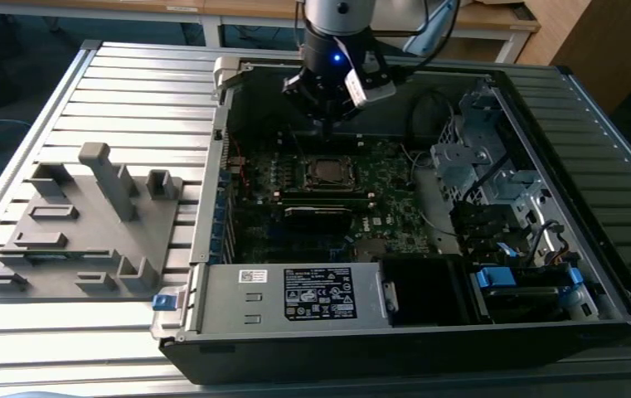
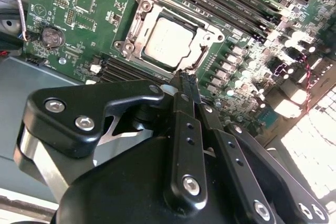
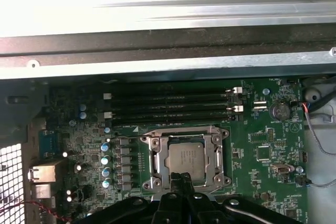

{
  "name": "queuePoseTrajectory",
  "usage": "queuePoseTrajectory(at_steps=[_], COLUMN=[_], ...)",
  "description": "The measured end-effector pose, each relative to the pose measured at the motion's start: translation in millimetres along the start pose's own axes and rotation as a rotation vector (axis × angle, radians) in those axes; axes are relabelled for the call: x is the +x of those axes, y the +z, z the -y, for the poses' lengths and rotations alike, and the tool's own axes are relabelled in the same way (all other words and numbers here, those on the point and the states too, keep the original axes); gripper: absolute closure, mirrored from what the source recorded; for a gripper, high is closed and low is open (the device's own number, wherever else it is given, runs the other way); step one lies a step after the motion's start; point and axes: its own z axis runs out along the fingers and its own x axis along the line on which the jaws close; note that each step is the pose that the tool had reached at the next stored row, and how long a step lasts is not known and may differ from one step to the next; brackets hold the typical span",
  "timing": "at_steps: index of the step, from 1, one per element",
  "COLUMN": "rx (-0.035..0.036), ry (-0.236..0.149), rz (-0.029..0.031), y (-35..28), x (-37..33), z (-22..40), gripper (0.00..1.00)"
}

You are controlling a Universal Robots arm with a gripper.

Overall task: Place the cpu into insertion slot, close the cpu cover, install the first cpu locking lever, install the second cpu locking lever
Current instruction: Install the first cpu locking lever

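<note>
Currently, a robot arm reaches into an open computer case (image 1: 218, 249) on a slatted bench (image 1: 105, 75). The cpu (image 3: 185, 157) sits flat in its socket, and the cpu cover (image 3: 156, 156) lies closed over it, framing its grey top. The gripper (image 3: 178, 178) hangs just beside the socket's edge, its fingers (image 2: 190, 90) pressed together and holding nothing. By my judgement the work is at the locking levers; whether either is latched I cannot tell. Doing it well likely means keeping the closed tips on the thin lever alone and pressing steadily, clear of the memory slots (image 3: 173, 106) beside the socket.
</note>
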Motion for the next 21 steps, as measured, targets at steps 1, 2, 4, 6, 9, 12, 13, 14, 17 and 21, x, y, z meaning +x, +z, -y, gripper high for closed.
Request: queuePoseTrajectory(at_steps=[1, 2, 4, 6, 9, 12, 13, 14, 17, 21], rx=[0.0000, 0.0000, 0.0000, 0.0000, -0.0001, -0.0001, -0.0001, -0.0001, -0.0001, -0.0002], ry=[0.000, 0.000, 0.000, 0.000, 0.000, 0.000, 0.000, 0.000, 0.000, 0.000], rz=[0.0002, 0.0004, 0.0007, 0.0010, 0.0014, 0.0017, 0.0018, 0.0018, 0.0020, 0.0024], y=[0.0, 0.0, -0.1, -0.1, -0.1, -0.1, -0.1, -0.1, -0.1, -0.1], x=[0.7, 1.4, 2.8, 4.0, 5.9, 7.8, 8.2, 8.8, 10.5, 13.5], z=[0.1, 0.1, 0.2, 0.3, 0.4, 0.5, 0.5, 0.6, 0.7, 0.9], gripper=[0.89, 0.89, 0.89, 0.89, 0.89, 0.89, 0.89, 0.89, 0.89, 0.89])
